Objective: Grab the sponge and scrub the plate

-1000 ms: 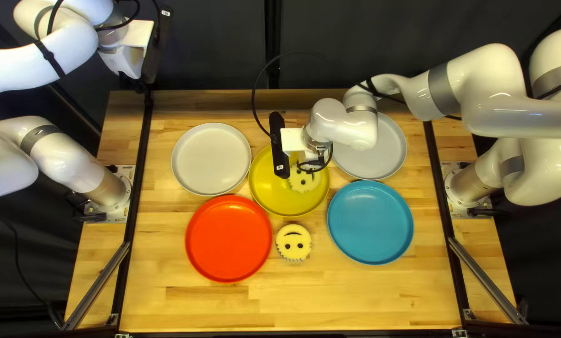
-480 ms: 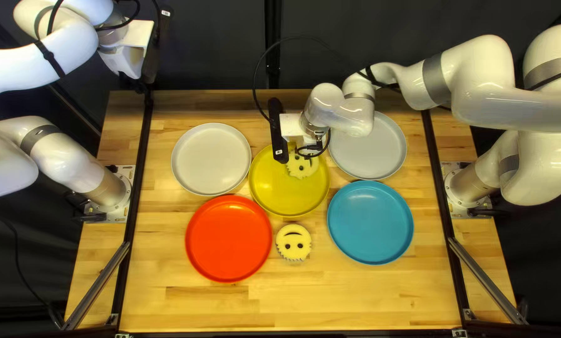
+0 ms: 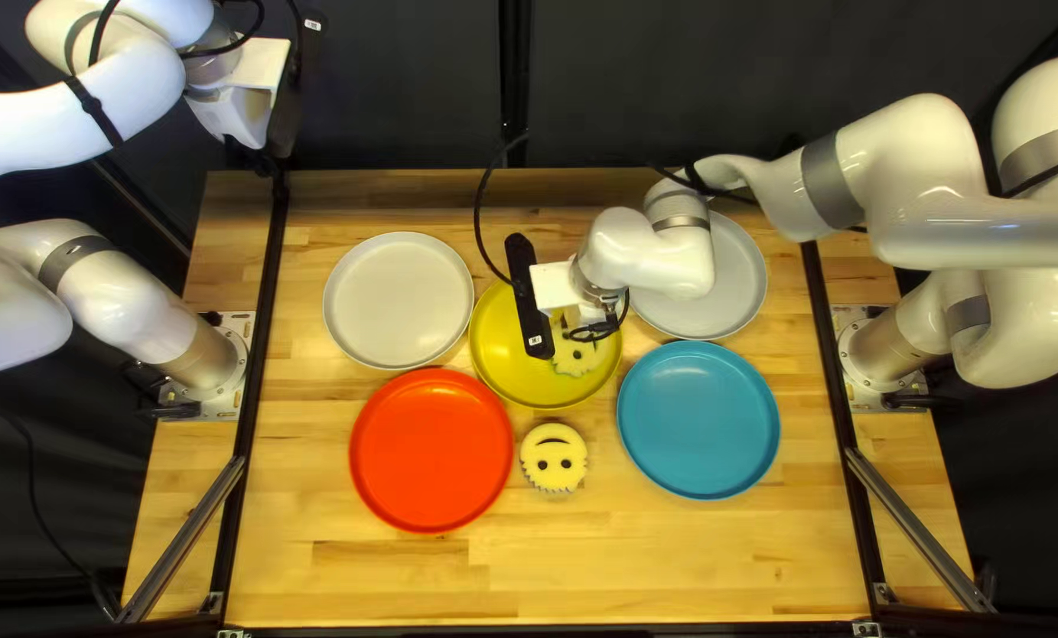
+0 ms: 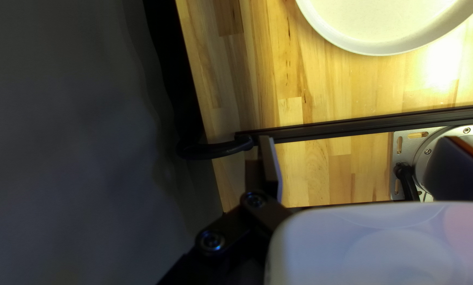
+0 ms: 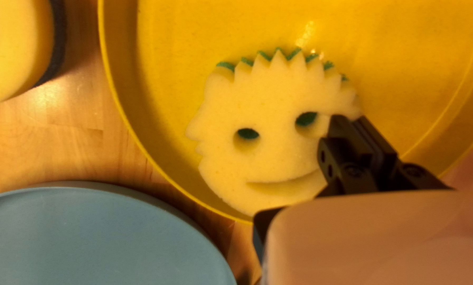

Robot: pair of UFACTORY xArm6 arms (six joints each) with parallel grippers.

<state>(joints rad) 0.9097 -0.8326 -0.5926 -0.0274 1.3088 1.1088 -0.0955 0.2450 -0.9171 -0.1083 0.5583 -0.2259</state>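
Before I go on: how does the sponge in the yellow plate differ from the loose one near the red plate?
The sponge in the yellow plate has my right gripper at its edge; the loose sponge sits on bare table, with no gripper at it.
The plate sponge shows green backing; the loose sponge's is dark.
Shared: yellow upper face, two eyes, a smile and a jagged edge.

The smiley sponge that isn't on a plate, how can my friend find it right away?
On the wooden table, find the red plate and the blue plate. Between them, nearer the red one, sits a round yellow sponge with a face. It lies on bare wood, while the other sponge is on the yellow plate.
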